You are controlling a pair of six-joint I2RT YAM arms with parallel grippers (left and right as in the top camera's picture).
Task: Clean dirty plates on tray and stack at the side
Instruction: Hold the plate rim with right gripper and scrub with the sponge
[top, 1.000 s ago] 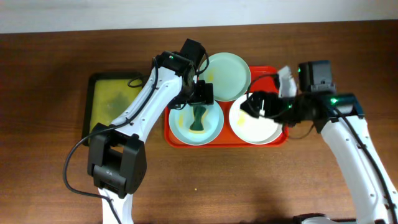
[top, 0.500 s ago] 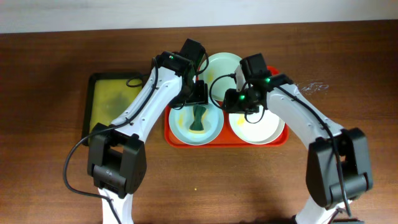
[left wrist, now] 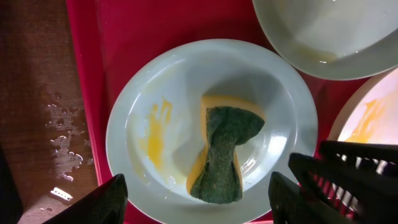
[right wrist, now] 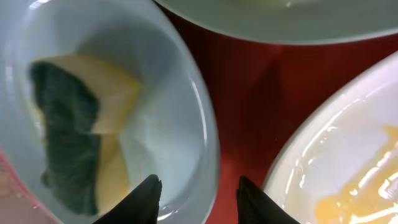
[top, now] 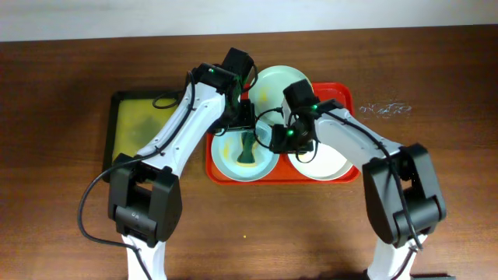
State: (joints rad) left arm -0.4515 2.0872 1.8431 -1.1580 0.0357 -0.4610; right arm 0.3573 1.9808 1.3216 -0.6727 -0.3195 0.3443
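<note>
Nothing is stacked at the side yet: the back plate (top: 284,84), the front plate (left wrist: 186,81) and the white plate (top: 331,159) all sit on the tray (top: 343,92), with yellow smears showing. The sponge (left wrist: 227,149) lies in the front plate. Your left gripper (left wrist: 199,190) hangs spread and empty above it, and your right gripper (right wrist: 196,190) gapes empty over its rim.

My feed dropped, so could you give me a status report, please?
Left gripper open over sponge. Right gripper open, straddling rim of smeared plate. Sponge inside.

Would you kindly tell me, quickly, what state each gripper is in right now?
Left gripper: open, holding nothing.
Right gripper: open, holding nothing.
</note>
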